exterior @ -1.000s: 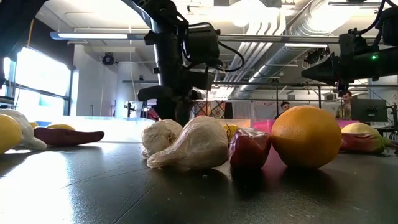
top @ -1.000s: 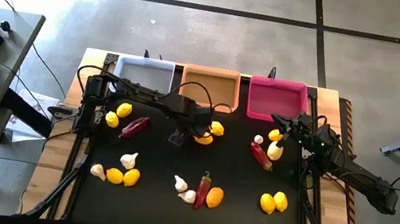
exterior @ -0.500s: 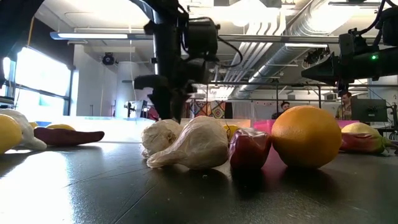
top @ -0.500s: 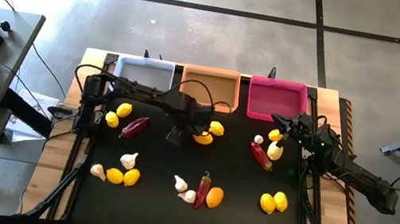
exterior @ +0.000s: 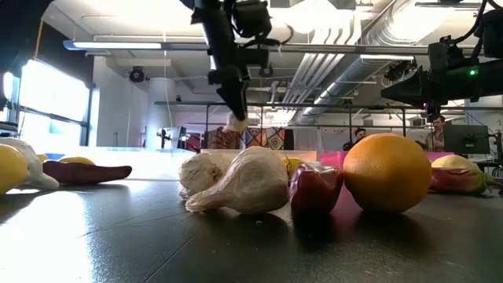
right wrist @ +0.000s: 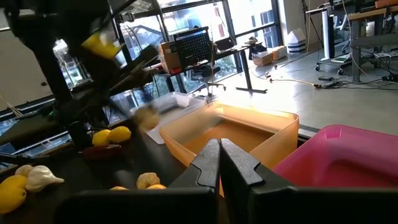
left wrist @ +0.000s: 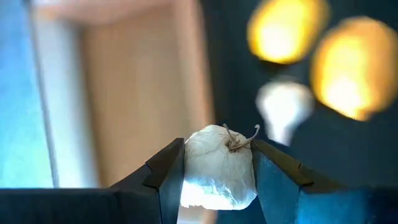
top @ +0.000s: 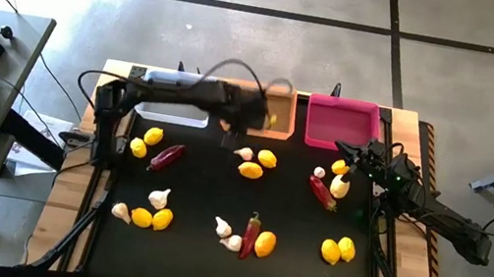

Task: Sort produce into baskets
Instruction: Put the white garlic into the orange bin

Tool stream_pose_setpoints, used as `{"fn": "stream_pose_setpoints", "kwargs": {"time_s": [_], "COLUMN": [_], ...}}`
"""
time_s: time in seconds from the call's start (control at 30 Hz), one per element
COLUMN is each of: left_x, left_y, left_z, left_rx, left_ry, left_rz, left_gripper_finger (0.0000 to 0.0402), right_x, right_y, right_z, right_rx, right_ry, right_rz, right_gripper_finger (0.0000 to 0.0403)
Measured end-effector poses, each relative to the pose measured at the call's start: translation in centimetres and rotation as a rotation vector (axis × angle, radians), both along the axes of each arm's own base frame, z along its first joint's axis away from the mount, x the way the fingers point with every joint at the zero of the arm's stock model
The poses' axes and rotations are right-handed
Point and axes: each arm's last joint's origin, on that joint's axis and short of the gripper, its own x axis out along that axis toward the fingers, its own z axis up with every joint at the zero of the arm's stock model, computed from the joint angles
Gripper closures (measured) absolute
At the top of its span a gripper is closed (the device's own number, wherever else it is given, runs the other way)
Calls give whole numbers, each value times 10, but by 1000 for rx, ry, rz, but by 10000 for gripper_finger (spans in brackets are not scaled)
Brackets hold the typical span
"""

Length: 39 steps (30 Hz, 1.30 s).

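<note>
My left gripper (left wrist: 217,180) is shut on a white garlic bulb (left wrist: 217,165) and hangs high over the table (exterior: 234,118), just short of the orange basket (top: 263,86). The white basket (top: 180,78) stands to the left of the orange one and the pink basket (top: 344,101) to its right. Another garlic bulb (top: 243,153) and two lemons (top: 250,170) (top: 268,159) lie on the mat below the held bulb. My right gripper (right wrist: 219,155) waits shut at the far right (top: 342,152), near the pink basket. My left gripper pinches the garlic bulb by two opposite sides (left wrist: 186,168) between its two fingers (left wrist: 273,174). The bulb's dry tuft (left wrist: 236,142) points away from the wrist. The fingers slant steeply down. The bulb is lifted clear of the table.
More produce is scattered over the black mat: lemons (top: 154,136), a chili (top: 166,157) and garlic (top: 158,197) at the left, garlic and a chili (top: 251,234) at the near middle, and a chili (top: 323,192) and lemons (top: 339,250) at the right.
My left gripper has risen from the mat with the garlic bulb and swung toward the table's far edge, near the orange basket. The bulb is now lifted clear. Where the arm was, a second garlic bulb now shows beside the two lemons.
</note>
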Motion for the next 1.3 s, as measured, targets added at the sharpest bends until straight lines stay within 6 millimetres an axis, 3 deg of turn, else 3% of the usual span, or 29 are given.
{"fn": "stream_pose_setpoints", "kwargs": {"time_s": [0.2, 0.4, 1.03, 1.3], "left_x": [-18, -24, -15, -14], "left_y": [65, 105, 126, 130], "left_z": [1, -11, -61, -71], "left_rx": [10, 47, -28, -35], "left_ry": [-74, -127, -25, -21], "left_rz": [156, 229, 204, 218], "left_gripper_finger": [250, 250, 250, 250], "right_x": [0, 0, 0, 0], "right_y": [0, 0, 0, 0], "right_z": [0, 0, 0, 0], "right_rx": [0, 0, 0, 0], "right_ry": [0, 1, 0, 0], "right_rz": [0, -1, -1, -1], "right_gripper_finger": [402, 402, 402, 402]}}
